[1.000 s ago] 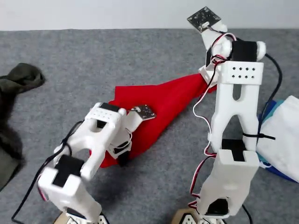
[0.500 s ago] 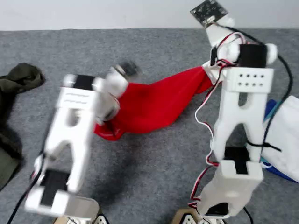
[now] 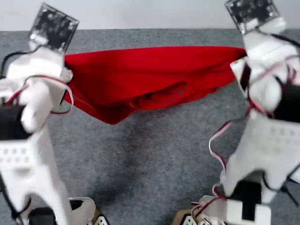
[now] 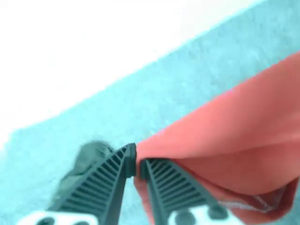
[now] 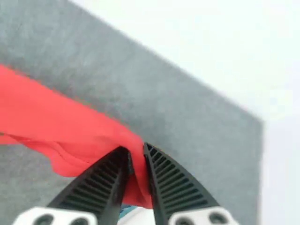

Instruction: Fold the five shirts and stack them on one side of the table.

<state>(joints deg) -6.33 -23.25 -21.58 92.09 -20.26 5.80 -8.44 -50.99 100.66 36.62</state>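
A red shirt [image 3: 150,79] hangs stretched out in the air between my two raised arms, its lower folds sagging toward the table. My left gripper [image 4: 136,154] is shut on one corner of the shirt [image 4: 225,140]; in the high view that grip sits at the cloth's left end [image 3: 66,91]. My right gripper [image 5: 136,152] is shut on the opposite corner of the shirt [image 5: 56,126], at the cloth's right end [image 3: 236,65] in the high view.
The grey felt table cover [image 3: 150,154] lies under the shirt, with a white wall [image 3: 140,14] behind its far edge. A dark green garment [image 4: 89,157] lies on the cover past my left fingers. A white-and-blue cloth edge [image 5: 129,213] peeks below my right fingers.
Both arms have risen and spread apart. The red shirt went from trailing from the right gripper down to the table to hanging stretched wide between the two grippers.
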